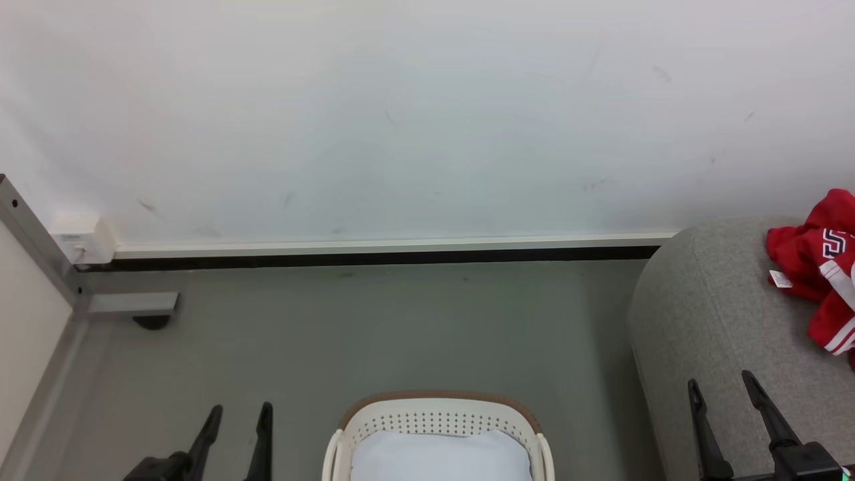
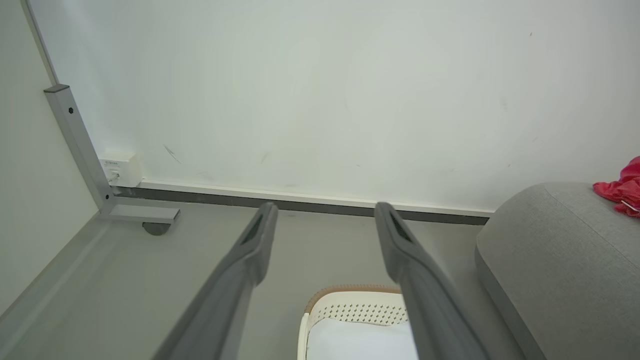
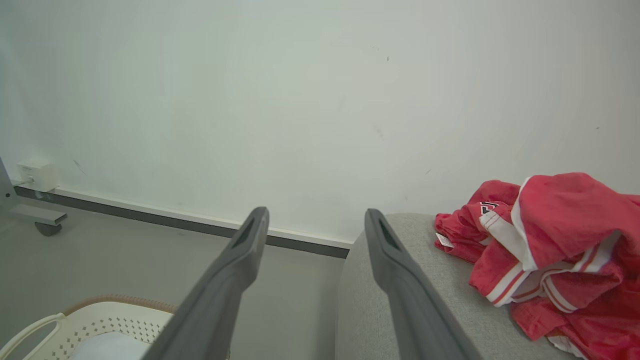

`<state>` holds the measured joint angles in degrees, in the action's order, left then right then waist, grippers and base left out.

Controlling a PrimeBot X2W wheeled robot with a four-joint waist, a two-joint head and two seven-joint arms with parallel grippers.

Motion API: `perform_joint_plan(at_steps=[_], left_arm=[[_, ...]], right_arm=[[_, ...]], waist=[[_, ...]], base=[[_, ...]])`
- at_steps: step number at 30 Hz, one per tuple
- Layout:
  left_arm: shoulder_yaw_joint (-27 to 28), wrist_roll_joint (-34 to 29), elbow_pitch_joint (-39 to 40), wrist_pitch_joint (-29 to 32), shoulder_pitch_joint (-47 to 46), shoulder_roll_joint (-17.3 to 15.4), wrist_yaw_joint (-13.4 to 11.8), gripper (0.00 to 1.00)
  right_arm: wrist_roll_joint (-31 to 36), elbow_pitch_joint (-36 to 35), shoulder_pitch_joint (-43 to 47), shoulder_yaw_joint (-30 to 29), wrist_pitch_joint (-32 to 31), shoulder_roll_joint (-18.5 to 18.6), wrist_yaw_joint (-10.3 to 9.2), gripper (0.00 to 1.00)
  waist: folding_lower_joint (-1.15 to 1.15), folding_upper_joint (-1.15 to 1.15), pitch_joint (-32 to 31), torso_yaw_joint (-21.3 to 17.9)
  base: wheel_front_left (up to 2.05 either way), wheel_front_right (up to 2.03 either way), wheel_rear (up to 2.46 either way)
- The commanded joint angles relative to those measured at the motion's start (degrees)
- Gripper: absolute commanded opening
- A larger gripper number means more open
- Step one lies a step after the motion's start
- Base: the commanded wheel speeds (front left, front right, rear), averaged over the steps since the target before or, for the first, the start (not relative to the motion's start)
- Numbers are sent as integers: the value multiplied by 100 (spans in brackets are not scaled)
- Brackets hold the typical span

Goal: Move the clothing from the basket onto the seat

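On the large light-grey fabric seat (image 1: 708,314) lies the bright red clothing (image 1: 818,267); draw the spread, empty left pincer (image 1: 242,407) and right pincer (image 1: 720,381) back without snagging it.

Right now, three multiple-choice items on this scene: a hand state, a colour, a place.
1. The left hand and right hand are: A both open, empty; B both shut; C one open, one shut.
2. The pad in the basket is: A red; B black; C pale blue-white.
3. The clothing lies: A in the basket; B on the seat; C in the right hand.
Answers: 1 A: each wrist view shows a wide gap, nothing held. 2 C: the head view shows it pale. 3 B: the red heap rests on the grey upholstery.
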<state>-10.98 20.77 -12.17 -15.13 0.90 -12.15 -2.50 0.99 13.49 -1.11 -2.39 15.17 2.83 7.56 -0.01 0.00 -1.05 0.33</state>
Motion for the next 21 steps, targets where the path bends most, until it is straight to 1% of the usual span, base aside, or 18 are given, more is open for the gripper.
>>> perform_joint_plan(at_steps=[1,8,14,21], left_arm=[[70,-117,-10,-3,68,32,50,100],[380,-431,-55,-3,103,286,353,100],[576,-601,-140,-3,88,425,536,100],[783,-771,-243,-3,50,534,689,100]], right_arm=[[-10,35,35,-17,-3,13,-14,100],[-45,100,-13,-9,-3,12,-14,100],[-75,135,-5,14,-3,12,-15,100],[-85,176,-35,50,-3,12,-15,100]], waist=[[1,0,-3,9],[1,0,-28,16],[1,0,-44,5],[1,0,-75,-15]], base=[[0,0,0],[0,0,0],[0,0,0],[0,0,0]])
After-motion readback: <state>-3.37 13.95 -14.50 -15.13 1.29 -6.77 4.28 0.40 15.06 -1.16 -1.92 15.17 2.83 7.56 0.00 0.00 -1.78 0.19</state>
